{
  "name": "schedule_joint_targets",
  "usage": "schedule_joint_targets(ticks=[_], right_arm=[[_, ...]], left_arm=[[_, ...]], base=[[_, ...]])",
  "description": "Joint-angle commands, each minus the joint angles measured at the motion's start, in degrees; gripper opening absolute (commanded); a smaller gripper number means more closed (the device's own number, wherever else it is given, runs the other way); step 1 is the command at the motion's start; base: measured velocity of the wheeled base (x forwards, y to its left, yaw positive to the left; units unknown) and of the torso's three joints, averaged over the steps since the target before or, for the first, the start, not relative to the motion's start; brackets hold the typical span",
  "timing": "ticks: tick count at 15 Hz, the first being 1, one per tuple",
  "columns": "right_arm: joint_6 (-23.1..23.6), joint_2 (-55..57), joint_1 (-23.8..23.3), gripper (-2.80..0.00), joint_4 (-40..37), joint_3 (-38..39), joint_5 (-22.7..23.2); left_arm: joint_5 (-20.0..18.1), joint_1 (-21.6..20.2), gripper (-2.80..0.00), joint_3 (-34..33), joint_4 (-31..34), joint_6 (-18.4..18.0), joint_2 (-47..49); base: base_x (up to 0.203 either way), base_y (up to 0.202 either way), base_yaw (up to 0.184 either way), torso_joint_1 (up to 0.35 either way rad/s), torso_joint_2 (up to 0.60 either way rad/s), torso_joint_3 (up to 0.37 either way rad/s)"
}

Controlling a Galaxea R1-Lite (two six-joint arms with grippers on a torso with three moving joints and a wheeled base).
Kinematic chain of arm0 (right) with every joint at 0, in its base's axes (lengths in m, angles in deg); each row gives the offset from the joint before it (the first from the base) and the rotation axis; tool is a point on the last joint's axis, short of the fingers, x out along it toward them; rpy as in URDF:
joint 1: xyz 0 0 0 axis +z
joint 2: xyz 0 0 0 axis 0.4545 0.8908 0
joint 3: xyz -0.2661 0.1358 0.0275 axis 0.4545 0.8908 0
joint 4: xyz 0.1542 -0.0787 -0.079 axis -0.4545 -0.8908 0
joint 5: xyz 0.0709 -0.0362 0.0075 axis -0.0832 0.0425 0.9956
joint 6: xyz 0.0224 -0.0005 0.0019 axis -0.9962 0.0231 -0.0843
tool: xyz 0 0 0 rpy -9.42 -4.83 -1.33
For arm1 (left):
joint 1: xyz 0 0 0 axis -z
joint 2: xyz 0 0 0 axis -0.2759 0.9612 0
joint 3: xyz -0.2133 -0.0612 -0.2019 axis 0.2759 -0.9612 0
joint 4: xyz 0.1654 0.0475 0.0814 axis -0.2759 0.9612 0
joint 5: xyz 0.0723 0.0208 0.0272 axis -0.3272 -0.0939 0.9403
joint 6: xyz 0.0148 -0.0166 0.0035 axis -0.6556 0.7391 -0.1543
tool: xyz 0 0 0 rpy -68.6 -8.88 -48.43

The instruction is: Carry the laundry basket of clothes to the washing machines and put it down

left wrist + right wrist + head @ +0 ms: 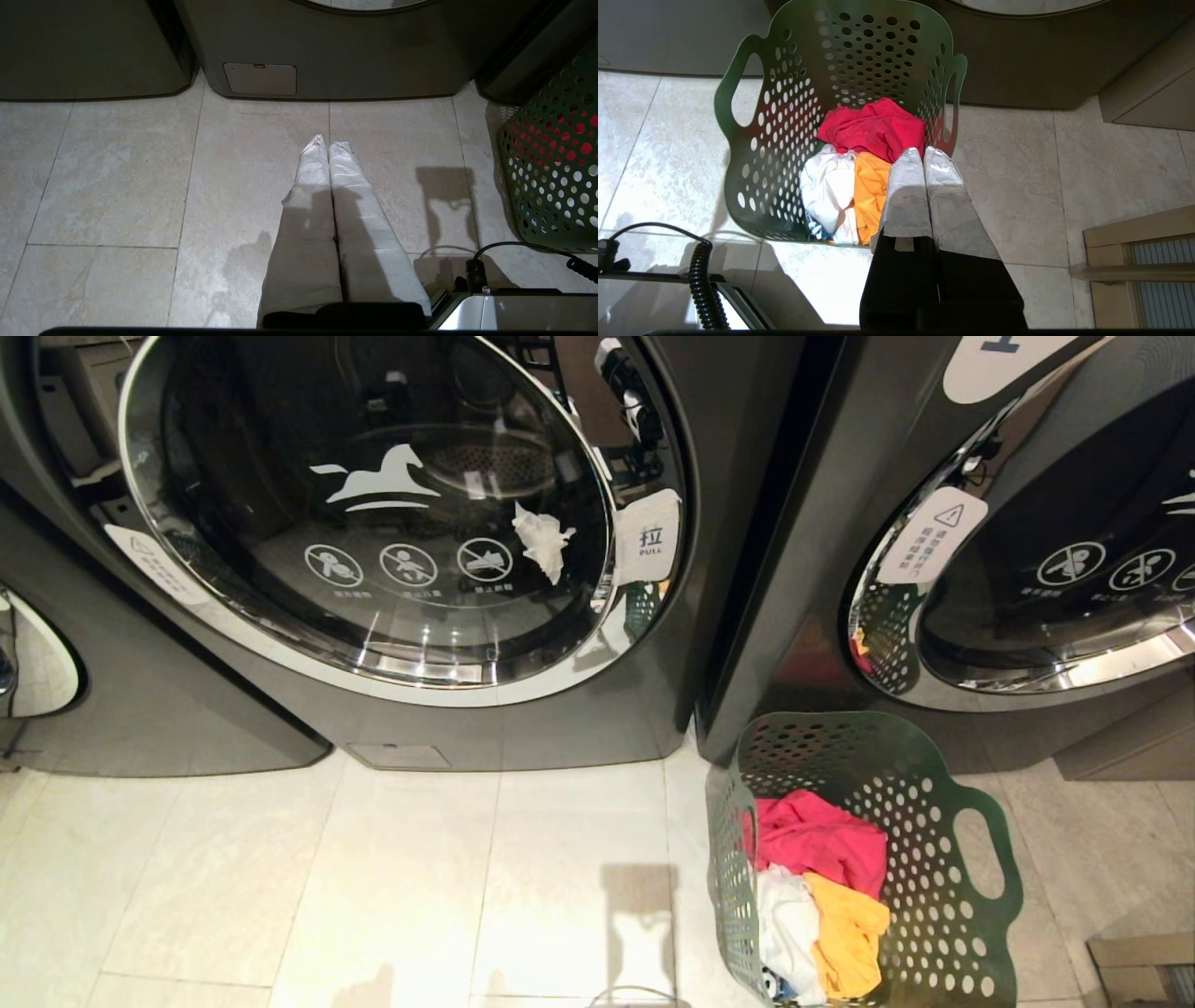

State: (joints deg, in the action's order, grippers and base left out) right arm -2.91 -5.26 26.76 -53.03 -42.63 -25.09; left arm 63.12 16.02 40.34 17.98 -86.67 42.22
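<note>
The laundry basket stands on the floor tiles just before the washing machines, clothes inside — delivery looks complete. Left gripper and right gripper — both closed, empty, clear of the basket.

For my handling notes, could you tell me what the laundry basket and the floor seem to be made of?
The laundry basket looks like moulded dark green plastic, matte, going by its punched round holes and cut-out handles. The floor seems to be pale stone-look tile, lightly glossy: grout lines and soft reflections show.
</note>
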Motion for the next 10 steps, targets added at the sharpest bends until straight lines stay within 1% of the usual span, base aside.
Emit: schedule_joint_targets(ticks=[1, 10], right_arm=[[0.04, 0.09, 0.00, -2.80, 0.04, 0.00, 0.10], [0.04, 0.09, 0.00, -2.80, 0.04, 0.00, 0.02]], left_arm=[[0.01, 0.00, -2.80, 0.00, -0.02, 0.01, 0.07], [0.01, 0.00, -2.80, 0.00, -0.02, 0.01, 0.07]], base=[[0.000, 0.000, 0.000, 0.000, 0.00, 0.000], [0.000, 0.000, 0.000, 0.000, 0.00, 0.000]])
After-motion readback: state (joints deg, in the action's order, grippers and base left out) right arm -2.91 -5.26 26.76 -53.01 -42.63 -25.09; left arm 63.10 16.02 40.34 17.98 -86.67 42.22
